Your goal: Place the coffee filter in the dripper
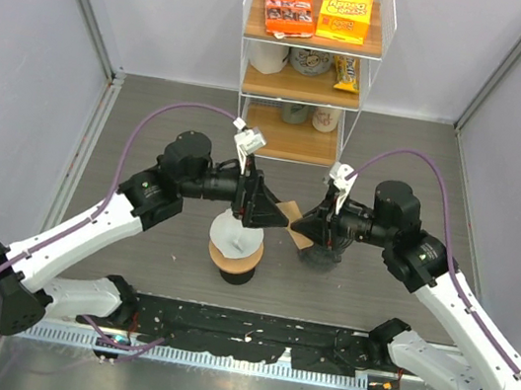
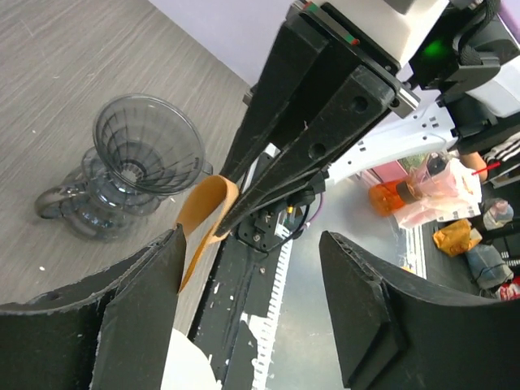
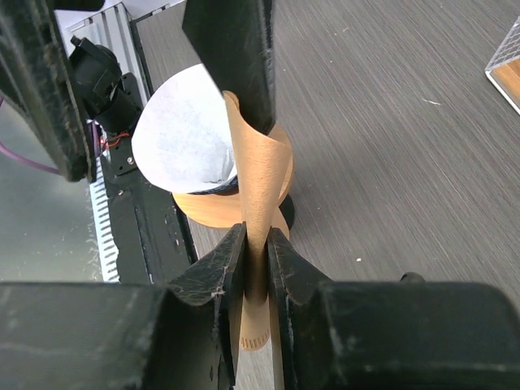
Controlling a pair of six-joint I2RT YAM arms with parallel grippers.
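Pinches the brown filter in the right gripper, jaws drawn narrow on the paper's lower part. Holds it in the air above the table, between the two arms, with the sheet curling upward toward the left gripper. Spreads the left gripper wide, gripping nothing. From the right wrist, shows the filter's upper edge lying against one of its fingers, the other well apart to the side. Cannot tell whether paper and finger truly touch.

Stands the dripper, a clear grey cone, upright on the table. In the top view, places it just beside the right gripper and partly hidden under it. Has the brown filter apart from the dripper, not yet in it.

Sets a white filter, opened as a cone, on a wooden stand. Puts that stand below the left gripper and near the dripper.

At the table's far edge, shows a wire shelf with wooden boards. Carries two snack boxes on top and cups on the lower boards, too small to tell apart.
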